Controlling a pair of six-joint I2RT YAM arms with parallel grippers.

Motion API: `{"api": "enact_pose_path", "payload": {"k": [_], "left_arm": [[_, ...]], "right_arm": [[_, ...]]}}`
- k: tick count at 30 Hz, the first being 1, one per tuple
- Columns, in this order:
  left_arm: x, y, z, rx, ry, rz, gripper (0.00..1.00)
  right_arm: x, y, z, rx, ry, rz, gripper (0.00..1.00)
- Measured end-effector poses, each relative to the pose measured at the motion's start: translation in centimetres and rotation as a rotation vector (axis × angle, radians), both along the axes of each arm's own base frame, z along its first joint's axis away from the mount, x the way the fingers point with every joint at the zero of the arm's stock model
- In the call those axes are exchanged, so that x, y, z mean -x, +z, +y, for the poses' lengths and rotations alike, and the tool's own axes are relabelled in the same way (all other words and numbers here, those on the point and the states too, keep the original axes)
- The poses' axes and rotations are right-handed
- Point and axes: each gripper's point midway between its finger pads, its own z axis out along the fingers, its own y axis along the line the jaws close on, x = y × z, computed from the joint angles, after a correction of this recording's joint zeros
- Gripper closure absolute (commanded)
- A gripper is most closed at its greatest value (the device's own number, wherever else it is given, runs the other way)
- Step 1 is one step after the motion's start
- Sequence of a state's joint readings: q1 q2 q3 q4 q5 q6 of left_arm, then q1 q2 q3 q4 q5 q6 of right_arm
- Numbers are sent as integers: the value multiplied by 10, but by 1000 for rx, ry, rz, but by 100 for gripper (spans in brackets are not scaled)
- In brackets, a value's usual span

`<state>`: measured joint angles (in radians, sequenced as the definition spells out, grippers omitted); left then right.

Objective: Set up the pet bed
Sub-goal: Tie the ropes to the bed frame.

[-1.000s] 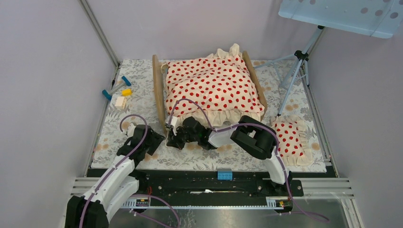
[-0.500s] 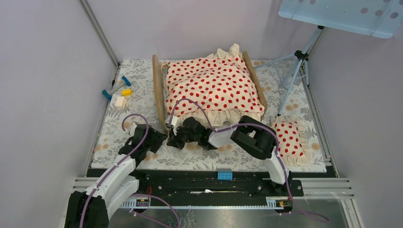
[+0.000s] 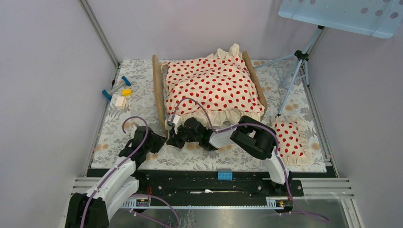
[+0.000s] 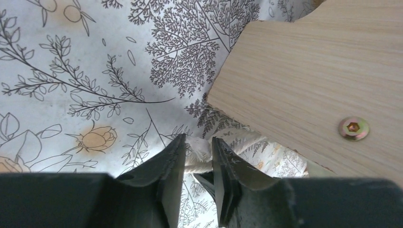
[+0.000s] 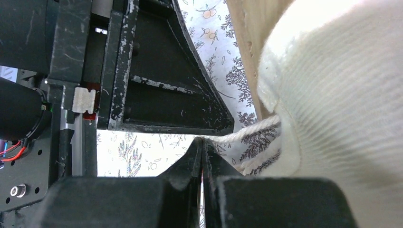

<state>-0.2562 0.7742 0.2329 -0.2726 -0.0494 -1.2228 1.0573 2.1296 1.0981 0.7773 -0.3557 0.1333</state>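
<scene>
The pet bed stands mid-table, its light-wood end boards flanking a cream red-dotted blanket that hides the mattress. Both grippers meet at the bed's near left corner. My left gripper sits beside the wooden end board. Its fingers are closed in on the frayed end of a white cord, seen in the left wrist view at my left gripper. My right gripper is shut, and in the right wrist view the white cord runs from my right gripper to the blanket's knit underside.
A small red-dotted pillow lies on the floral mat at the right. Small toy blocks lie at the left edge. A tripod stands back right, and a blue block sits on the front rail.
My left gripper has crept right toward the bed's corner and its jaws have narrowed around the cord. The right arm has not moved.
</scene>
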Motion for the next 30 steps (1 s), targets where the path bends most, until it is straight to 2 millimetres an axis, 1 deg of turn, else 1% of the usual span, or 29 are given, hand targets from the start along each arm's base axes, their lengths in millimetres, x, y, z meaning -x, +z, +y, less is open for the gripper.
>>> {"api": "enact_pose_path", "payload": {"k": [4, 6, 7, 8, 10, 14, 17, 22, 24, 26, 30], "left_arm": [[-2, 2, -2, 12, 2, -10, 93], [-3, 2, -2, 12, 2, -11, 100], [-3, 2, -2, 11, 2, -9, 100], [-2, 1, -2, 10, 2, -7, 100], [-2, 1, -1, 7, 2, -5, 100], [-2, -1, 0, 0, 6, 1, 100], [-1, -1, 1, -4, 10, 2, 100], [-1, -2, 2, -7, 11, 5, 100], [-1, -2, 2, -7, 11, 6, 100], [-1, -2, 2, -8, 11, 7, 100], [0, -3, 3, -14, 11, 11, 100]], "right_arm": [[0, 0, 0, 0, -2, 6, 96], [1, -1, -1, 0, -2, 7, 91], [1, -1, -1, 1, -2, 8, 86], [1, -2, -1, 2, -3, 8, 78], [1, -4, -3, 7, -6, 5, 69], [2, -13, -15, 38, -19, -6, 58], [3, -11, -27, 72, -20, -37, 55], [-5, 12, -36, 92, -15, -155, 53], [-8, 17, -38, 99, -9, -193, 53], [-9, 15, -41, 122, 3, -219, 53], [-10, 1, -52, 198, 15, -230, 53]]}}
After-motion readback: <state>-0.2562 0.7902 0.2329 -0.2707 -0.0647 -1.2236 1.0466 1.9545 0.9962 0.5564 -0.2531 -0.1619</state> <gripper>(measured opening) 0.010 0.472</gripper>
